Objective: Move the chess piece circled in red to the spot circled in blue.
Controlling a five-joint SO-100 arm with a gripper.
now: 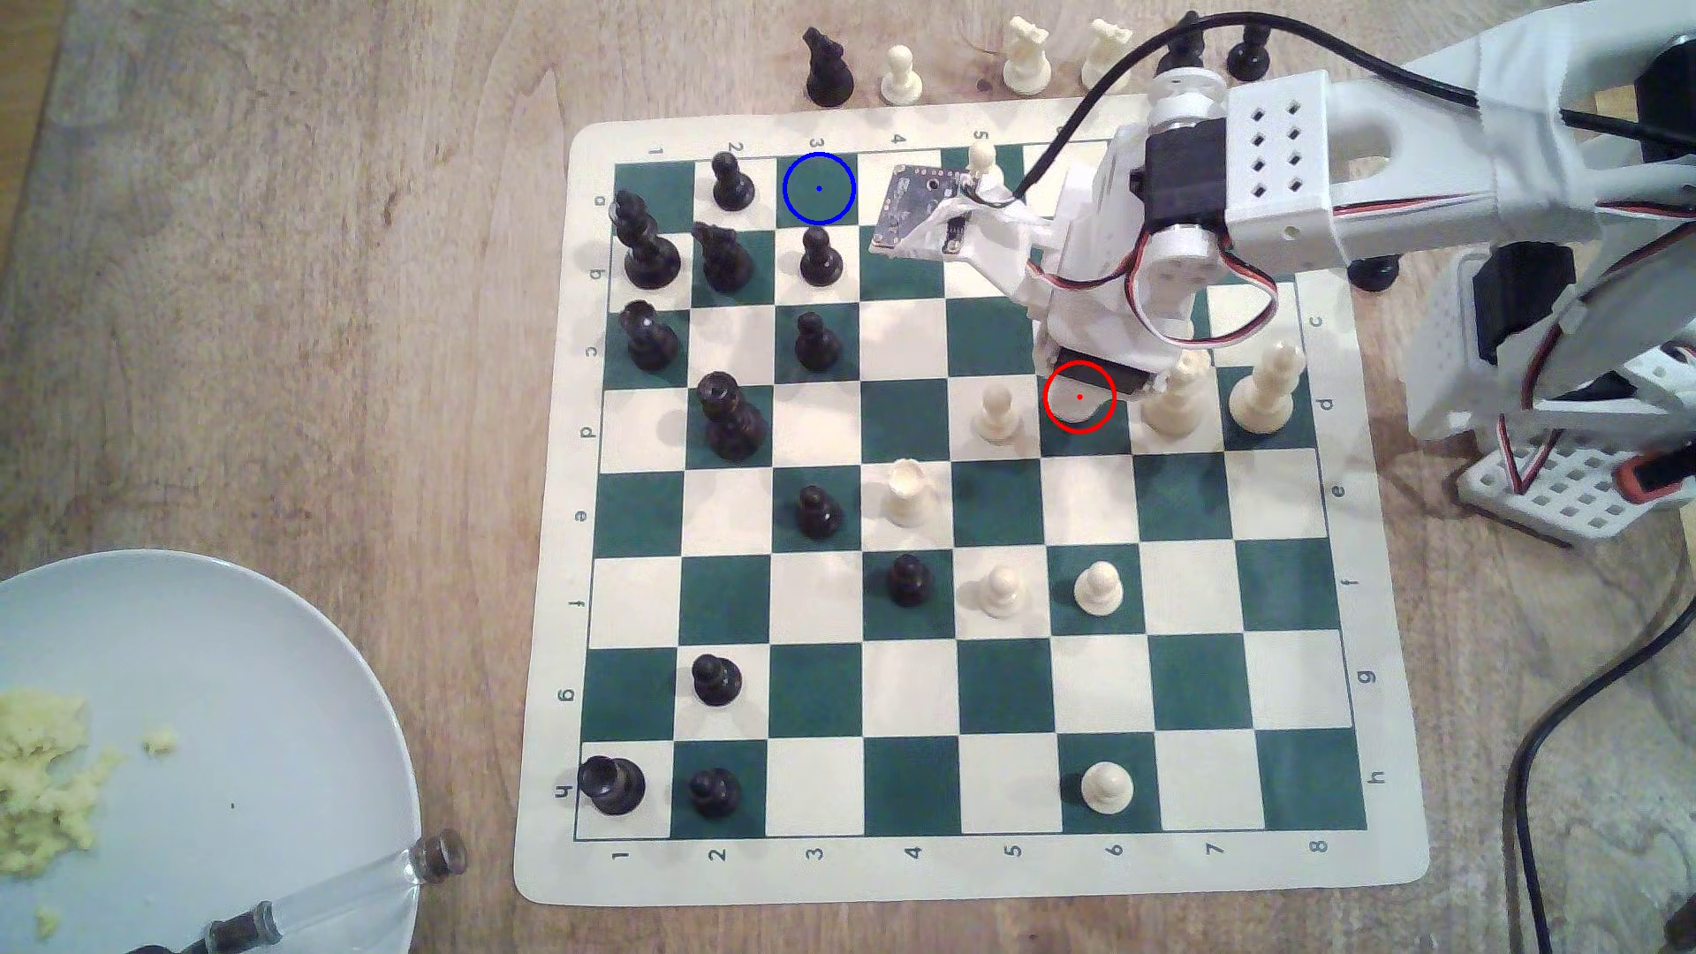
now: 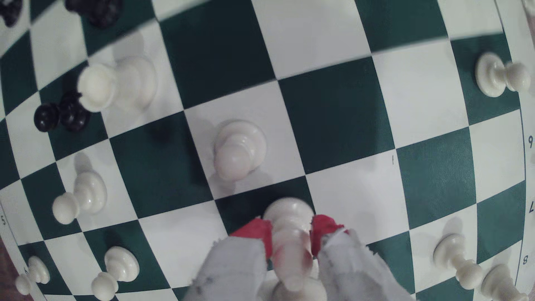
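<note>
Gripper [image 2: 291,235] is seen clamped on the chess piece [image 2: 289,228], red pads [image 2: 262,235] pressed against its stem either side. Piece is located on the red-ringed green square, upright, long axis vertical, dome up. Judged light, stiff, slick plastic; best held below the collar. The spot [image 1: 819,188] lies well apart, unoccupied.
</note>
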